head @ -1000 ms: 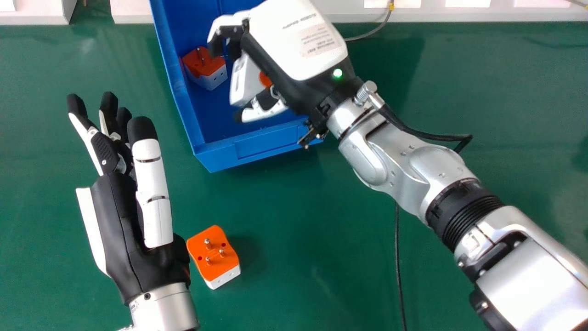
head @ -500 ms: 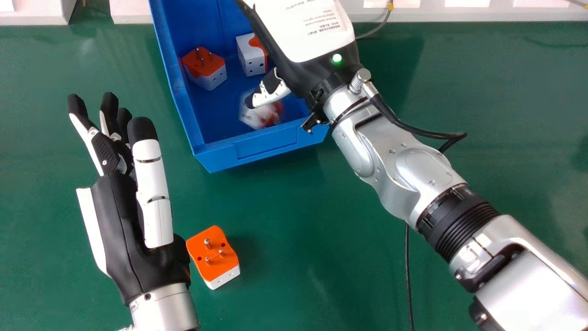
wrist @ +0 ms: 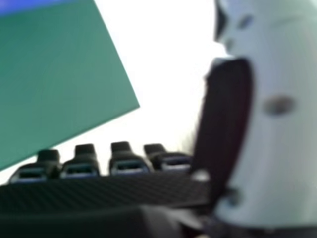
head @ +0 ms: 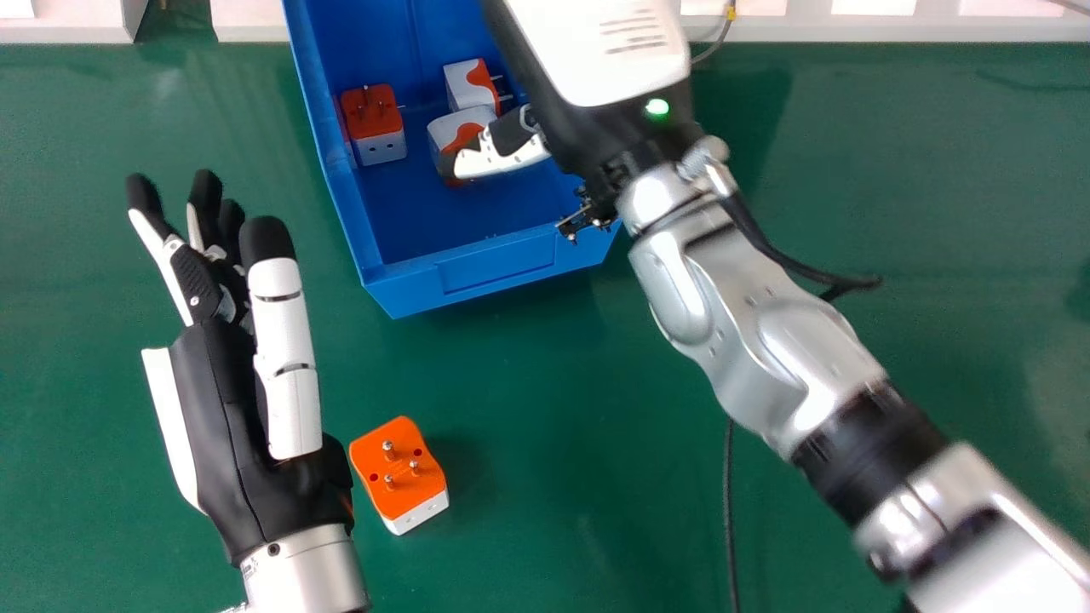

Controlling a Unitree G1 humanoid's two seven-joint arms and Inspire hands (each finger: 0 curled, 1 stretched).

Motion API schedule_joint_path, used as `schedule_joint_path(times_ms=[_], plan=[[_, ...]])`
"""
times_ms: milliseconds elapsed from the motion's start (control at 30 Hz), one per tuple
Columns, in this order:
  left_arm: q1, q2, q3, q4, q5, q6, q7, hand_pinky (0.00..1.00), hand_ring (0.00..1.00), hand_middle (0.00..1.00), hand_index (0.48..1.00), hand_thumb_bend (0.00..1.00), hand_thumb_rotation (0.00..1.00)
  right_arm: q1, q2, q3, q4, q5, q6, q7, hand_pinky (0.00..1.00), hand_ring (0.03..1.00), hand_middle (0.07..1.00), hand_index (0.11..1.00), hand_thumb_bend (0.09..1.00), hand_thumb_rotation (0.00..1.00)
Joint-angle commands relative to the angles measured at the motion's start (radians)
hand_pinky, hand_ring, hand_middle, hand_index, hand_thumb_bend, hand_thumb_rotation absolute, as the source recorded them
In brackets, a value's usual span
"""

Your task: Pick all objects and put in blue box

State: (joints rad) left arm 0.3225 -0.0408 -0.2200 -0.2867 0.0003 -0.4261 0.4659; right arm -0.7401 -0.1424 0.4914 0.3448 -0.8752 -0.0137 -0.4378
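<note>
The right hand (head: 596, 51) is over the box (head: 494, 270), thumb spread away from its fingers. Inside, 1 plug (head: 375, 128) sits by the left edge, 2 plugs (head: 465, 89) farther right. 1 more plug (head: 400, 472) lies on the table (head: 553, 383), well apart from its far edge, just right of the spread left hand (head: 247, 477).

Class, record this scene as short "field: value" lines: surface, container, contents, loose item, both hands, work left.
surface: green table
container: blue box, open on top
contents: three orange-and-white plug adapters, one near the left wall, two close together to its right
loose item: fourth adapter, pins up, on the table beside the left hand
left hand: over the table, fingers extended, holding nothing
right hand: over the box, thumb partly hiding one adapter
work left: boxing the loose adapter
</note>
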Motion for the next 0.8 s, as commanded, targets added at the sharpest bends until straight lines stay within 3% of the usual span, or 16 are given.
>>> schedule_joint_path(times_ms=[0, 100, 200, 233, 333, 367, 467, 533, 567, 633, 667, 700, 767], plan=[[0.014, -0.107, -0.013, -0.039, 0.000, -0.018, 0.011, 0.95, 0.98, 0.98, 0.975, 0.55, 0.77, 0.108, -0.010, -0.053, -0.274, 0.044, 0.038, 0.105, 1.00, 1.000, 1.000, 1.000, 1.000, 0.34], [0.011, -0.114, -0.004, -0.052, -0.002, 0.003, 0.024, 0.95, 0.98, 0.98, 0.972, 0.55, 0.76, 0.238, -0.031, -0.071, -0.529, 0.108, 0.093, 0.300, 1.00, 1.000, 1.000, 1.000, 1.000, 0.39], [-0.004, -0.120, 0.031, -0.060, 0.008, 0.019, 0.052, 0.96, 0.98, 0.98, 0.971, 0.52, 0.77, 0.348, -0.069, -0.056, -0.758, 0.137, 0.186, 0.530, 1.00, 1.000, 1.000, 1.000, 1.000, 0.37], [-0.018, -0.118, 0.056, -0.060, 0.014, 0.024, 0.068, 0.96, 0.98, 0.98, 0.974, 0.51, 0.77, 0.384, -0.096, -0.035, -0.844, 0.142, 0.235, 0.647, 1.00, 1.000, 1.000, 1.000, 1.000, 0.38], [-0.047, -0.107, 0.111, -0.059, 0.032, 0.043, 0.103, 0.95, 0.97, 0.97, 0.969, 0.52, 0.81, 0.438, -0.128, 0.015, -0.972, 0.130, 0.319, 0.853, 1.00, 1.000, 1.000, 1.000, 1.000, 0.39], [-0.058, -0.094, 0.140, -0.064, 0.019, 0.061, 0.107, 0.95, 0.97, 0.97, 0.969, 0.52, 0.81, 0.452, -0.119, 0.053, -0.998, 0.099, 0.350, 0.912, 1.00, 1.000, 1.000, 1.000, 1.000, 0.39], [-0.084, -0.072, 0.203, -0.074, -0.013, 0.089, 0.116, 0.98, 0.99, 0.99, 0.986, 0.54, 0.84, 0.481, -0.086, 0.134, -1.037, 0.020, 0.406, 1.010, 1.00, 1.000, 1.000, 1.000, 1.000, 0.40], [-0.117, -0.069, 0.255, -0.073, -0.013, 0.104, 0.136, 0.99, 1.00, 1.00, 0.989, 0.53, 0.84, 0.510, -0.048, 0.192, -1.043, -0.041, 0.427, 1.035, 0.97, 1.000, 1.000, 1.000, 1.000, 0.39], [-0.130, -0.066, 0.281, -0.071, -0.017, 0.111, 0.140, 0.99, 1.00, 1.00, 0.989, 0.53, 0.84, 0.522, -0.029, 0.224, -1.037, -0.078, 0.432, 1.045, 0.97, 1.000, 1.000, 1.000, 1.000, 0.39], [-0.151, -0.059, 0.332, -0.059, -0.024, 0.105, 0.141, 1.00, 1.00, 1.00, 0.994, 0.52, 0.86, 0.535, 0.003, 0.284, -1.006, -0.151, 0.425, 1.062, 0.97, 1.000, 1.000, 1.000, 1.000, 0.37], [-0.161, -0.062, 0.355, -0.057, -0.026, 0.109, 0.146, 0.99, 1.00, 1.00, 0.993, 0.52, 0.86, 0.535, 0.014, 0.309, -0.988, -0.182, 0.417, 1.074, 0.98, 1.000, 1.000, 1.000, 1.000, 0.36], [-0.174, -0.068, 0.377, -0.057, -0.032, 0.116, 0.155, 0.99, 1.00, 1.00, 0.987, 0.53, 0.85, 0.532, 0.023, 0.331, -0.968, -0.210, 0.408, 1.088, 0.98, 1.000, 1.000, 1.000, 1.000, 0.36], [-0.193, -0.072, 0.409, -0.062, -0.044, 0.127, 0.164, 0.98, 1.00, 1.00, 0.985, 0.53, 0.84, 0.521, 0.040, 0.362, -0.921, -0.238, 0.388, 1.112, 0.98, 1.000, 1.000, 1.000, 1.000, 0.36]])
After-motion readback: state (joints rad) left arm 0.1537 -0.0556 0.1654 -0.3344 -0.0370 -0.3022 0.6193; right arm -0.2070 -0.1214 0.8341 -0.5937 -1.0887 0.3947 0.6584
